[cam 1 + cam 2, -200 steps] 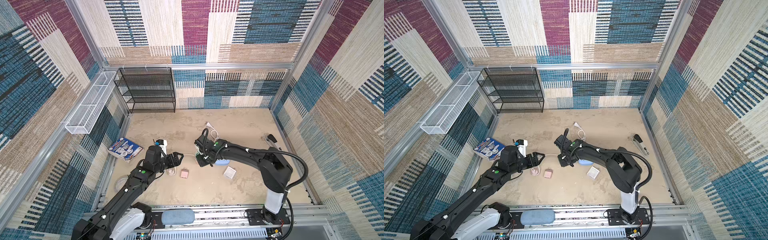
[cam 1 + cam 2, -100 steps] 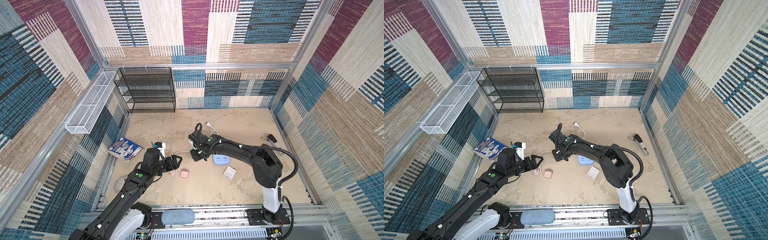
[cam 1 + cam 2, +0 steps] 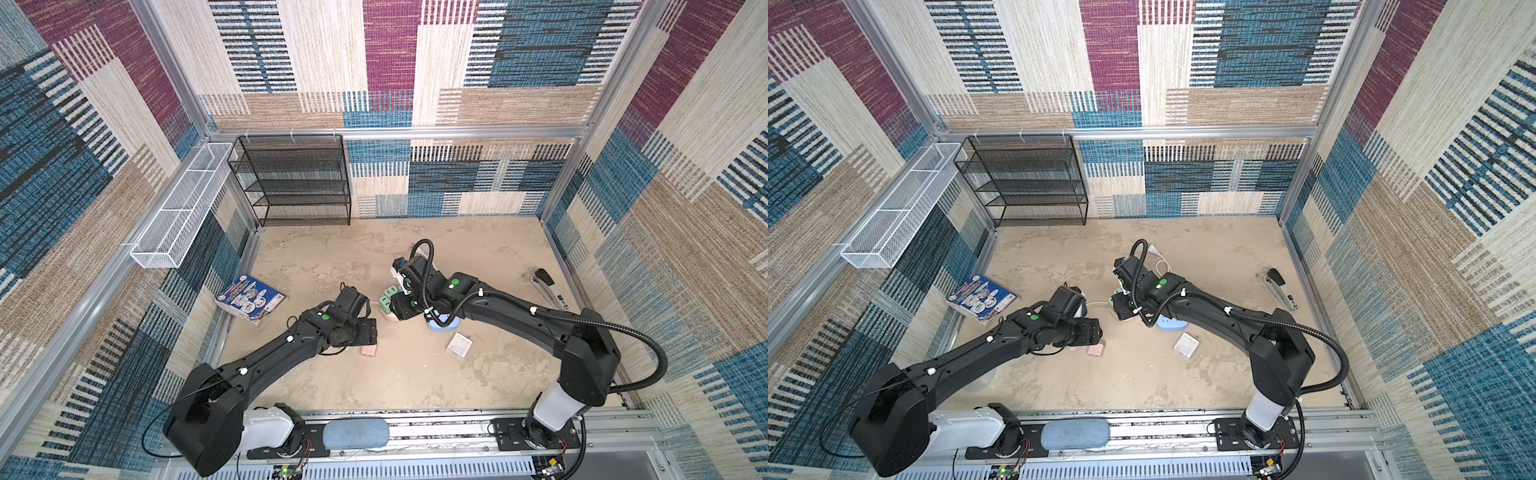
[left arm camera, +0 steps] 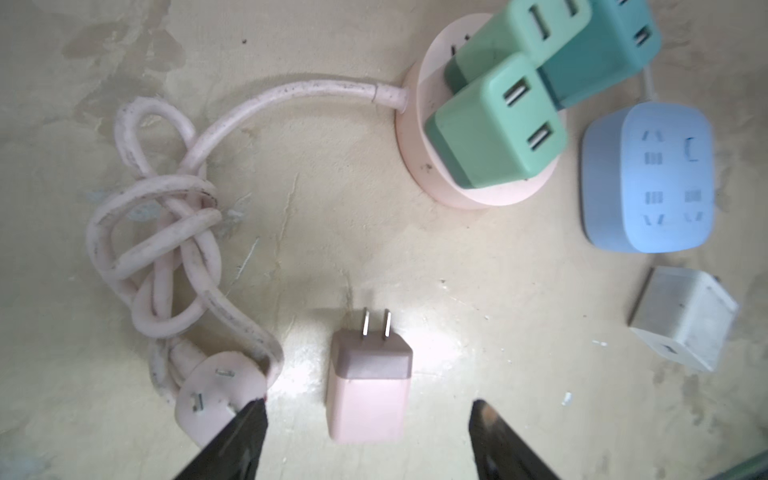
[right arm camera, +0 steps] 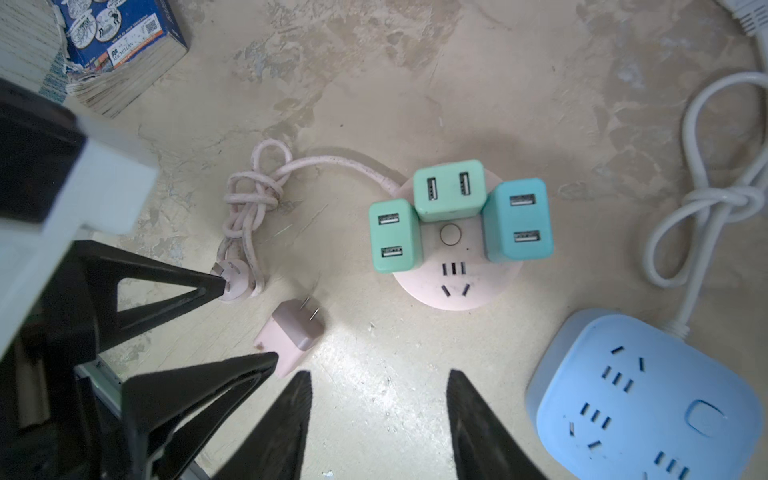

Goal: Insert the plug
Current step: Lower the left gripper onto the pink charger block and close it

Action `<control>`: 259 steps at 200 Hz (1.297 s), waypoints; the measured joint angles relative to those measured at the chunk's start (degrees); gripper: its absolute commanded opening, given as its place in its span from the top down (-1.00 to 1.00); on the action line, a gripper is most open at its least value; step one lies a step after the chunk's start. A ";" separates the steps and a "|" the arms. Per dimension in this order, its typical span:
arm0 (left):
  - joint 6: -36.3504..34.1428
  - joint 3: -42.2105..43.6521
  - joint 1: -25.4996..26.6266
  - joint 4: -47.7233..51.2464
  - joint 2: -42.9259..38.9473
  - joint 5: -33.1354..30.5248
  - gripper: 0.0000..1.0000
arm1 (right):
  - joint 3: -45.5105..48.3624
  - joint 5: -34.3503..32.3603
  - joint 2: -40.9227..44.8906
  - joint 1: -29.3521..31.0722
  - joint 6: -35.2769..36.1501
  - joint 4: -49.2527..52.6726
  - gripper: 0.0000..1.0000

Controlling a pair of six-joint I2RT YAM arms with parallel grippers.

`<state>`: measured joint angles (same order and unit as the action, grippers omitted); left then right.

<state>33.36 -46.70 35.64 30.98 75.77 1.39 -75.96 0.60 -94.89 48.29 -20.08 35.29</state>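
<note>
The plug (image 4: 368, 395), a pink two-prong charger, lies flat on the sandy floor, prongs pointing toward the round pink power strip (image 4: 415, 153). My left gripper (image 4: 368, 402) is open and straddles the plug without touching it; in both top views it hovers over the plug (image 3: 369, 350) (image 3: 1095, 350). Three green chargers (image 5: 451, 189) stand plugged into the strip (image 5: 453, 293), which has one free socket facing the plug (image 5: 291, 332). My right gripper (image 5: 380, 372) is open and empty, above the floor between the plug and the blue strip.
A blue power strip (image 5: 648, 399) with a white cord (image 5: 706, 199) lies beside the pink one. The knotted pink cord (image 4: 166, 232) and its plug (image 4: 216, 386) sit by my left finger. Elsewhere lie a white cube charger (image 4: 681, 320), a book (image 3: 249, 297) and a stapler (image 3: 548, 286).
My left gripper has moved lower and now sits over the pink plug. The right gripper has shifted slightly above the pink strip. The plug has not moved.
</note>
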 measured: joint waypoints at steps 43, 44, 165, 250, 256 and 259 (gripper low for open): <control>-0.76 -2.75 2.80 2.21 3.91 -1.55 -0.63 | 3.50 -2.43 2.40 0.02 -0.87 -1.11 -0.13; -0.76 -2.78 2.82 2.21 3.98 -1.57 -0.63 | 3.63 -2.56 2.51 0.02 -0.85 -1.18 -0.13; -2.29 -8.68 6.60 5.38 15.47 -4.76 -0.41 | 13.94 -4.68 12.68 -1.49 -5.38 -7.56 -0.05; -2.23 -8.28 7.10 6.49 18.34 -4.81 -0.38 | 16.79 -5.57 15.89 -1.77 -6.03 -8.41 -0.04; -2.14 -7.85 7.23 6.56 17.79 -4.02 -0.38 | 16.79 -5.60 16.06 -1.77 -6.03 -8.46 -0.04; -2.05 -7.67 7.28 6.54 17.53 -3.87 -0.38 | 16.79 -5.60 16.13 -1.77 -6.03 -8.46 -0.04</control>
<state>31.31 -54.37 42.92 37.52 93.30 -2.48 -59.18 -4.99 -78.76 46.52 -26.11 26.83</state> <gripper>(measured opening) 0.687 0.521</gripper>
